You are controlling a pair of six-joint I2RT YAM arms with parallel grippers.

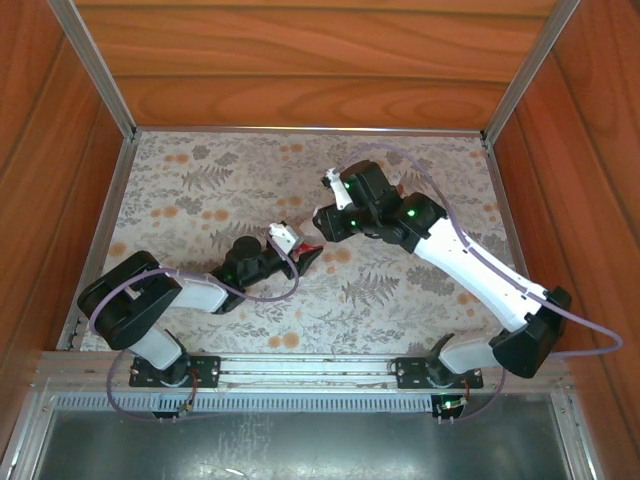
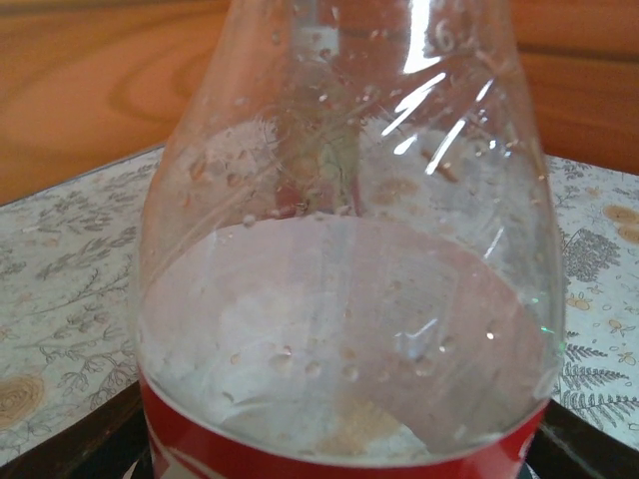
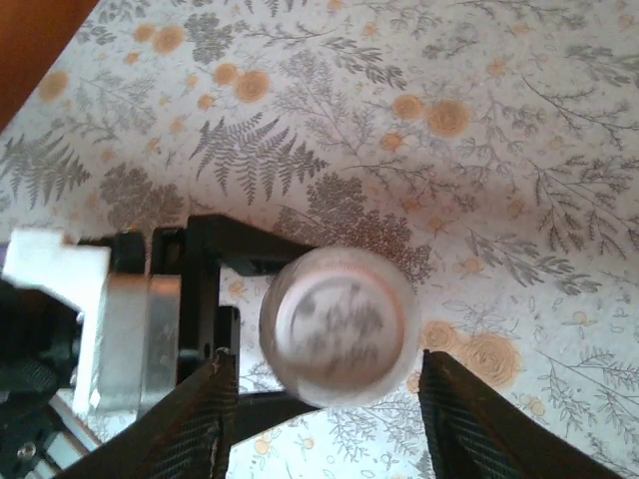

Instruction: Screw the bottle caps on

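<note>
My left gripper (image 1: 300, 262) is shut on the clear bottle with the red label (image 2: 339, 299), holding it upright over the mat. Its dark jaws show at the bottom corners of the left wrist view. From above, the right wrist view shows a white round cap (image 3: 337, 321) on the bottle's top, blurred. My right gripper (image 3: 327, 364) hangs over it, open. Its two black fingers (image 3: 205, 414) stand either side of the cap with a gap to it on each side. In the top view the right gripper (image 1: 324, 230) sits just above the bottle (image 1: 313, 256).
The floral mat (image 1: 200, 190) covers the table. Wooden walls (image 1: 300, 60) close in the back and both sides, with a metal rail (image 1: 300, 365) along the near edge. The left gripper's black jaws (image 3: 215, 264) and white mount (image 3: 50, 269) lie left of the bottle.
</note>
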